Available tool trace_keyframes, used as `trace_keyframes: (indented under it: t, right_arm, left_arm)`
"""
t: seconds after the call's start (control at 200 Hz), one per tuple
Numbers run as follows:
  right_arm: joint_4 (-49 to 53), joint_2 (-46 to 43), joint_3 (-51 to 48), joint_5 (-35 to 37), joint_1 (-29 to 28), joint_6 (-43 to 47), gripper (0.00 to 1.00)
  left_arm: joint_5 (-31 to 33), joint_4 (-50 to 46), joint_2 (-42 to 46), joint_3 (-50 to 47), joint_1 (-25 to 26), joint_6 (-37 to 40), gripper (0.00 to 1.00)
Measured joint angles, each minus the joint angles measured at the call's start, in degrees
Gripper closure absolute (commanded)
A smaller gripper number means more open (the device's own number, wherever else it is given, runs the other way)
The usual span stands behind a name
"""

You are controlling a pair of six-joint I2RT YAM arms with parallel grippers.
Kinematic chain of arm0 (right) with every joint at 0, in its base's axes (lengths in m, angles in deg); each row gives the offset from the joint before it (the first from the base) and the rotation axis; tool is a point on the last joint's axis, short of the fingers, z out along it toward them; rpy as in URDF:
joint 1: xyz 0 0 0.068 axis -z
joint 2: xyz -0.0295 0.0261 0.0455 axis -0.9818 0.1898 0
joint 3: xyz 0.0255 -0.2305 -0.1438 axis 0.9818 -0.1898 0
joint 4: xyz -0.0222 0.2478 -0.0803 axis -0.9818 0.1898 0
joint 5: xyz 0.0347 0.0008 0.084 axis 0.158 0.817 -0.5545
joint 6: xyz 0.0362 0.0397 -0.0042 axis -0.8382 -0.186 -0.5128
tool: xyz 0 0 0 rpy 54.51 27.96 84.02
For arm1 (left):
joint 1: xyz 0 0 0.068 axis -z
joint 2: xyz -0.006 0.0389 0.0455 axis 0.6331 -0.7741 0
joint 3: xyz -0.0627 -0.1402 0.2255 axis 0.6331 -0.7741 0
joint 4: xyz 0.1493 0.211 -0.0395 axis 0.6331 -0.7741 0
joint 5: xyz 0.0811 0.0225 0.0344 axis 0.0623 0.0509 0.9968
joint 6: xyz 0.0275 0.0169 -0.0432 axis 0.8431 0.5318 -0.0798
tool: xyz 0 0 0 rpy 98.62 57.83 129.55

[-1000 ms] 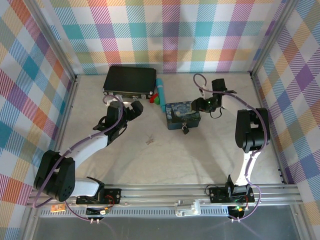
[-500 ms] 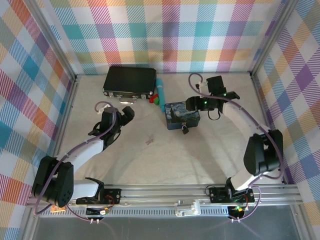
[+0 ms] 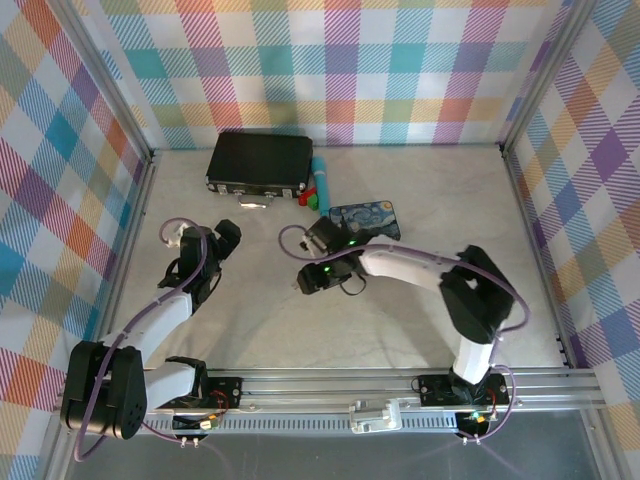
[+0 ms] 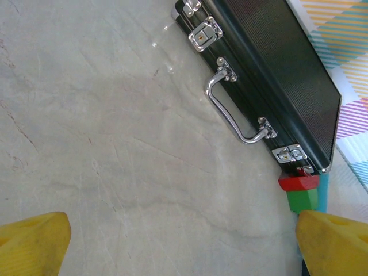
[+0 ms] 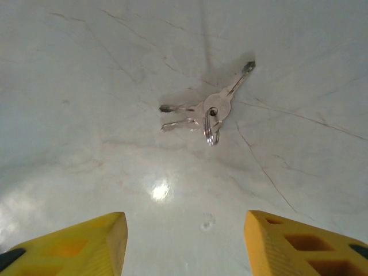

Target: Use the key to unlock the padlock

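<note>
**Right arm.** Half a second ago the right gripper [image 3: 308, 280] was over the far right of the tin [image 3: 368, 214]. It has since swung left and toward the near edge and now sits low over the middle of the table [image 3: 420, 170]. In the wrist view the gripper [image 5: 184, 233] is about half open, with a yellow finger [image 5: 75, 244] at each lower corner and nothing between them.

**Key.** The key [image 5: 210, 108] lies flat on the table just ahead of the right fingers and is not touched. It is one of three thin keys fanned out on a small ring [image 5: 210, 133]. Its place on the table matches the earlier frames.

**Padlock.** The right forearm now covers its earlier spot at the tin's near edge, so its position cannot be confirmed.

**Left arm.** The left gripper [image 3: 222, 236] has drawn back to the left, away from the table centre and well apart from the key. In the wrist view the gripper [image 4: 184, 244] is wide apart and empty. It faces the case [image 4: 270, 69], with the red block [image 4: 298, 182] and green block [image 4: 302, 200] at the case's end.

**Other items.** The tin, case and tube [image 3: 320, 178] are where they were.
</note>
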Motion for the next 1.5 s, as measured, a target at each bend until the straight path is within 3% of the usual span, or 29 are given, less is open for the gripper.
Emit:
trace_keyframes:
  t: [0.18, 0.335, 0.71, 0.985, 1.275, 1.5]
  right_arm:
    - [-0.5, 7.8, 5.1, 9.4, -2.8, -5.6, 0.45]
    - [-1.9, 9.7, 6.6, 15.0, -3.2, -8.9, 0.55]
    - [-3.1, 11.8, 7.7, 17.5, -3.5, -12.5, 0.67]
    - [-4.6, 11.6, 6.4, 19.9, -4.0, -12.9, 0.98]
    - [-10.4, 8.3, 0.7, 16.6, -3.4, -8.0, 1.0]
    - [-14.0, -1.3, -9.9, 3.1, 2.3, 1.1, 1.0]
  left_arm:
    - [-0.2, -0.2, 0.3, -0.3, 0.0, 0.4, 0.0]
    - [-0.2, -1.5, 1.0, -0.3, 0.0, 1.4, 0.0]
    - [-0.1, -3.2, 4.4, -0.5, 0.0, 3.1, 0.0]
    - [-0.2, -4.2, 5.5, -0.5, 0.0, 3.5, 0.0]
    - [-2.2, -5.8, 5.5, -0.1, 0.0, 4.3, 0.0]
    - [-9.6, -4.5, 5.5, 0.6, 0.0, 5.0, 0.02]
